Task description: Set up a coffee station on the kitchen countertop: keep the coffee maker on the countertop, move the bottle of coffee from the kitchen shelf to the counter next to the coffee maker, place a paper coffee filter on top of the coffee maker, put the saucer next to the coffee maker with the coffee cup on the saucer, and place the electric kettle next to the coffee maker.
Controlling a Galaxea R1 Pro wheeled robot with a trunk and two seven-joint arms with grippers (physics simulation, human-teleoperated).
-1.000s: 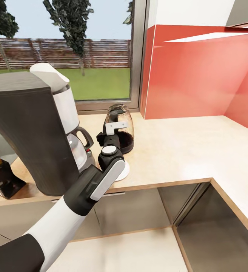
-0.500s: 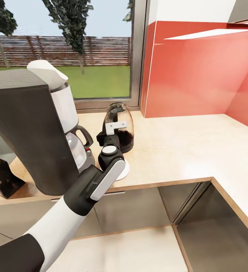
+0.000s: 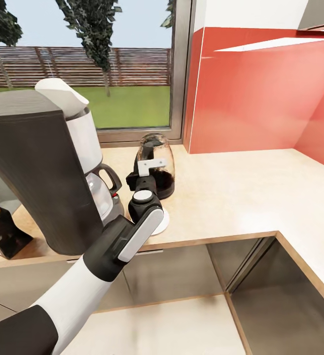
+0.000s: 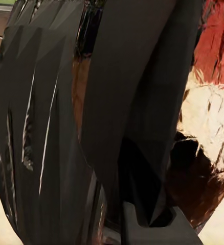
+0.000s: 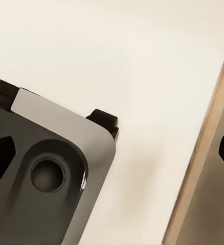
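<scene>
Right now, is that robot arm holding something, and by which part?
The left end effector is at the electric kettle, apparently at its handle side; whether it actually grips cannot be told.

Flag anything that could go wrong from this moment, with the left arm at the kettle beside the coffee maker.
The left gripper sits right against the kettle; a careless pull-away could tip or drag it. The saucer lies under the left forearm, so lowering the arm might knock it toward the countertop edge. The coffee maker is close beside the arm, so a sideways swing could bump it.

Glossy glass electric kettle [image 3: 157, 165] (dark), wood-look countertop [image 3: 240, 197]
</scene>
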